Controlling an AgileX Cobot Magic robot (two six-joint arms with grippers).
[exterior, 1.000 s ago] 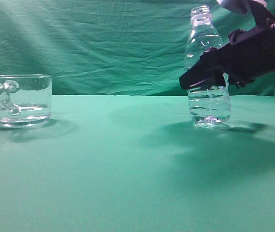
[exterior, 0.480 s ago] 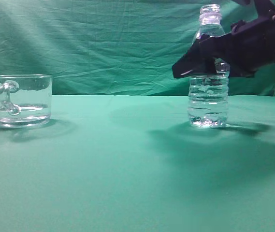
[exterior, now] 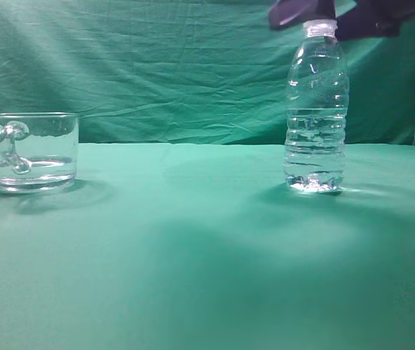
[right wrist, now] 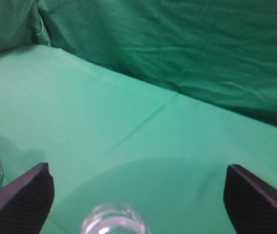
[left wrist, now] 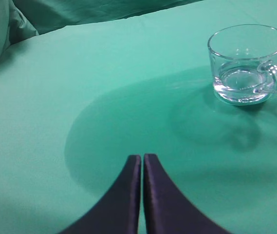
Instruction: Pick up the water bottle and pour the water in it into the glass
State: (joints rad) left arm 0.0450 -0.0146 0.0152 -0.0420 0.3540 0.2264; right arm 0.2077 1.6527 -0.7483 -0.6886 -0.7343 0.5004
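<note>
The clear water bottle (exterior: 316, 109) stands upright on the green cloth at the right, partly filled with water. Its open mouth shows at the bottom of the right wrist view (right wrist: 114, 219). My right gripper (right wrist: 138, 187) is open, its two dark fingers wide apart above the bottle's top; in the exterior view (exterior: 338, 14) it sits at the top edge, over the bottle's neck. The glass (exterior: 32, 151) stands at the far left with a little water in it and its handle facing the camera. It also shows in the left wrist view (left wrist: 247, 63). My left gripper (left wrist: 142, 158) is shut and empty, well short of the glass.
A green cloth covers the table (exterior: 192, 255) and hangs as a backdrop (exterior: 156, 65) behind it. A wide stretch of cloth lies between the glass and the bottle.
My right gripper has let go of the bottle's body and risen to above its neck. The bottle, tilted a second ago, now stands upright and free.
</note>
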